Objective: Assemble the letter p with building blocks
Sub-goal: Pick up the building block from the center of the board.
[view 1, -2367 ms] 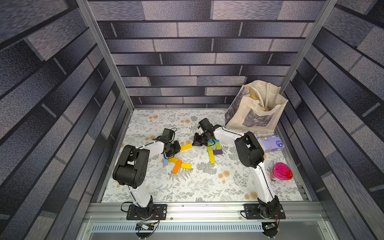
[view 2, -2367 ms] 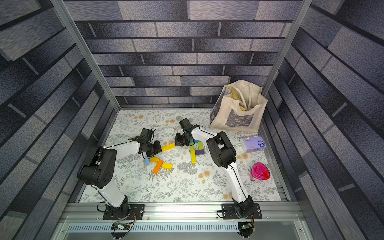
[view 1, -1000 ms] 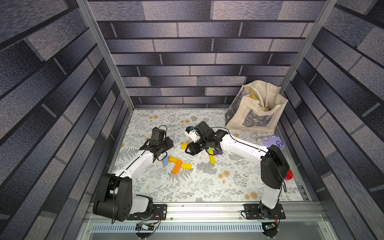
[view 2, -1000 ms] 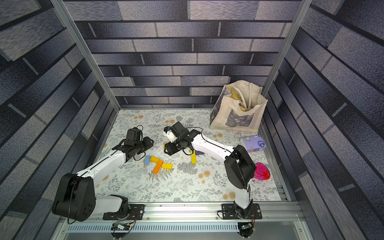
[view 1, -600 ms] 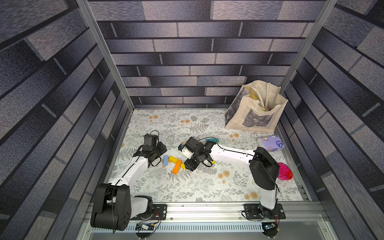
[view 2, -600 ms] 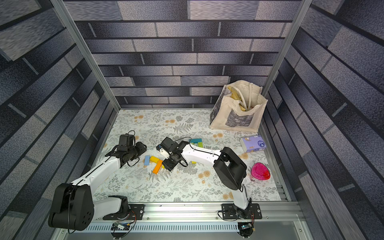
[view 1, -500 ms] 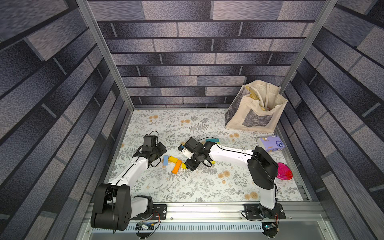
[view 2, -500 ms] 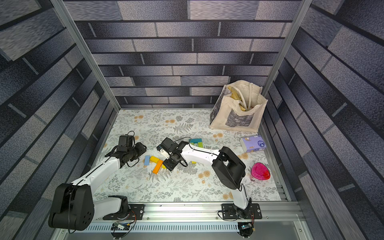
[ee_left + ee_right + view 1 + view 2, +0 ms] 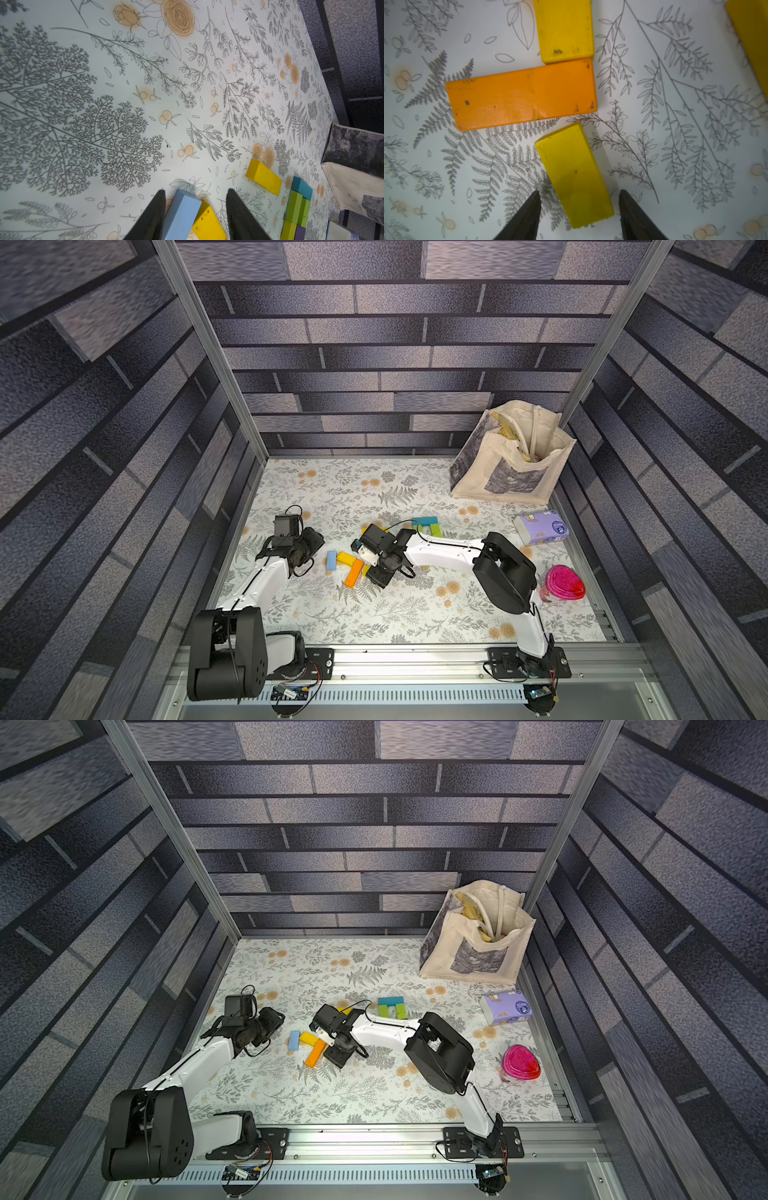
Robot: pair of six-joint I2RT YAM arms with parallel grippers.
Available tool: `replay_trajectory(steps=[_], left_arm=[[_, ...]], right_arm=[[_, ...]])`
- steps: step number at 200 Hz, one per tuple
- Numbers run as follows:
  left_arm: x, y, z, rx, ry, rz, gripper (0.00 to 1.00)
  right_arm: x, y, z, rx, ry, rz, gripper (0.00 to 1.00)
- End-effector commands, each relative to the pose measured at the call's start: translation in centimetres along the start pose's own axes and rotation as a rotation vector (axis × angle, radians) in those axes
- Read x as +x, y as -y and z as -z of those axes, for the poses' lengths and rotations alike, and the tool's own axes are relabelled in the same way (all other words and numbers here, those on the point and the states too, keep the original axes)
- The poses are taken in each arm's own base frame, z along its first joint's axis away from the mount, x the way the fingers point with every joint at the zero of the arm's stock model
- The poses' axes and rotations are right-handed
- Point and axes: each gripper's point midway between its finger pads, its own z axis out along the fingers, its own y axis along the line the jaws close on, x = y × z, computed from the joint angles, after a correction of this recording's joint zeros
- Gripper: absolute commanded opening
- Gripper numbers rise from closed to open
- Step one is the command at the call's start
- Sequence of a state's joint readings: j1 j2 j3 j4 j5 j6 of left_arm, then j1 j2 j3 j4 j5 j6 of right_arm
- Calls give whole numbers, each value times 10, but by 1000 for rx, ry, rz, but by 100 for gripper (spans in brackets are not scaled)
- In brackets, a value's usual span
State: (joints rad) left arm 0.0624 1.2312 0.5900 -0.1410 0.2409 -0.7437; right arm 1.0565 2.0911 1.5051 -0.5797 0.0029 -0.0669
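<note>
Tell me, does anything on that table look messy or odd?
The orange block lies slanted in a loose jumble with a yellow block and a light blue block, unlike the neatly squared teal block and green blocks.

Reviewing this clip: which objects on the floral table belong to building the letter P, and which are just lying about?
Belongs to the job:
- light blue rectangular block
- yellow rectangular blocks
- orange rectangular block
- teal block
- lime green blocks
- purple block

Just lying about:
- cream canvas tote bag
- lilac tissue pack
- pink lidded plastic container
</note>
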Motion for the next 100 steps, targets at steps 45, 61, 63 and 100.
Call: replay_trajectory(steps=[45,61,63,100], left_arm=[[0,2,-2,38,-7,25,51],[-1,3,-5,41,-19,27,51],[-1,3,-5,43,-21,28,51],[-2,10,-10,56,-37,14,51]], right_arm=[[16,-1,-6,49,-84,66,44],[24,2,-5,67,-103,61,30],[25,2,-5,69,-102,59,28],[34,8,6,105,-81,7,5]])
